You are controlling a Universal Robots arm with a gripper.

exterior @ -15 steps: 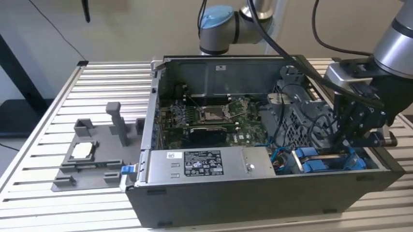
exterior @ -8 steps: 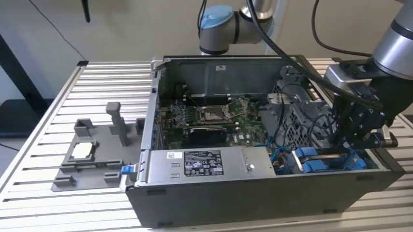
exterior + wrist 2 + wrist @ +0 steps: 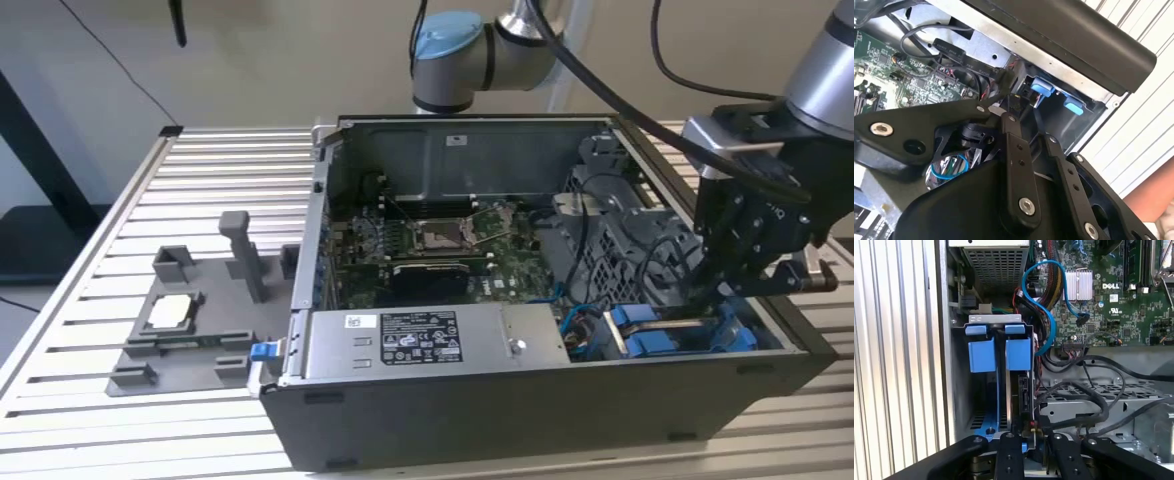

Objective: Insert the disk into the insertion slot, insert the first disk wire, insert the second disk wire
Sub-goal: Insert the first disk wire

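1. Nearest in the exterior view, the open computer case (image 3: 534,420) stood on the slatted table (image 3: 80,300), with its dark near wall toward the camera.
2. Just behind that wall, the grey labelled power-supply box (image 3: 414,340) lay along the case's near edge, toward the exterior view's left.
3. At the case's near corner, on the exterior view's right, sat the insertion slot (image 3: 994,318), a bay of the metal cage with blue fittings (image 3: 650,338). The gripper (image 3: 711,295) reached down into that corner from above.
4. The disk (image 3: 1021,390) stood on edge inside the slot, already seated, below the blue tab on the motherboard side.
5. In both wrist views the jaws were part open, near a small black plug (image 3: 1015,102) with thin wires, right at the disk's exposed edge. Whether the plug was seated in the disk's connector could not be told.
6. Farther in lay the green motherboard (image 3: 441,250), and a blue cable (image 3: 1046,300) looped between it and the cage.
7. On the exterior view's left, well apart from the case, a grey fixture (image 3: 187,340) rested on the table.
8. Farthest back, beyond the case's far wall, rose the arm's blue-capped joint (image 3: 447,40).
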